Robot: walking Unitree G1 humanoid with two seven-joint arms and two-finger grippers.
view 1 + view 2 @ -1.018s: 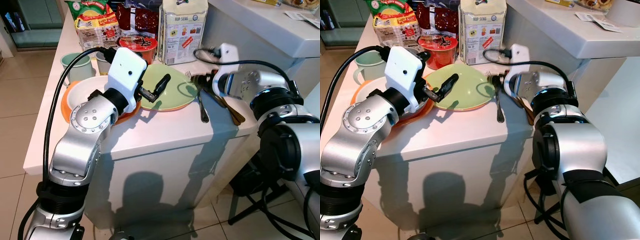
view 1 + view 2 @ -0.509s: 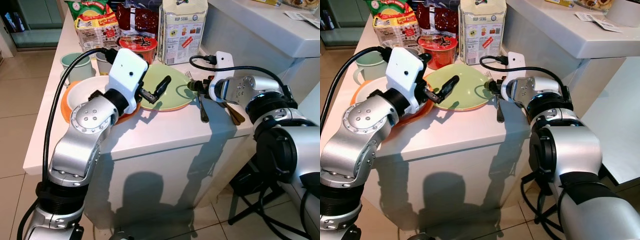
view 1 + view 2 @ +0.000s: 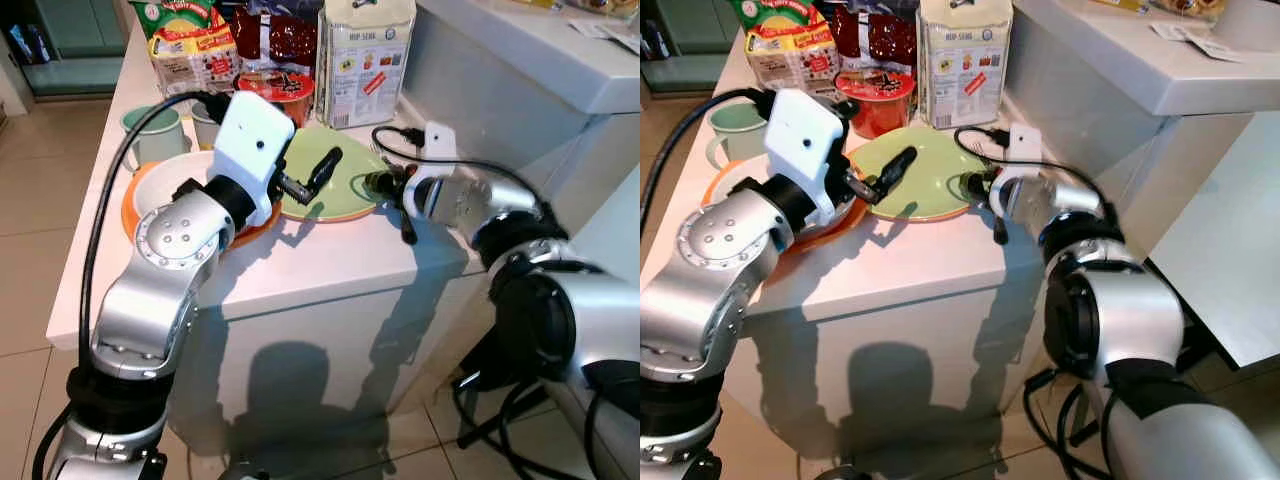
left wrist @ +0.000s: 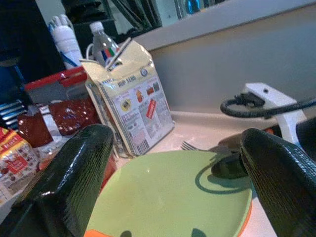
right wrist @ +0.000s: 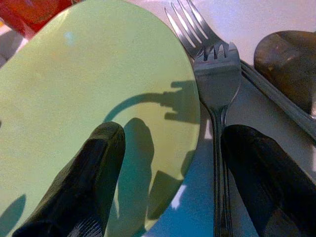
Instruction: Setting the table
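Green plate (image 3: pixel 335 190) on white tabletop (image 3: pixel 330 265), frame centre. Right tool (image 5: pixel 168 168) spread apart, straddling plate rim, fork (image 5: pixel 215 94) between the fingers, possibly untouched. Left tool (image 3: pixel 322 172) open above plate's left edge.

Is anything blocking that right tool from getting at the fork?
Nothing visible does. The right tool is open, one finger over the green plate's edge, the other beyond the fork, whose handle lies bare between them.
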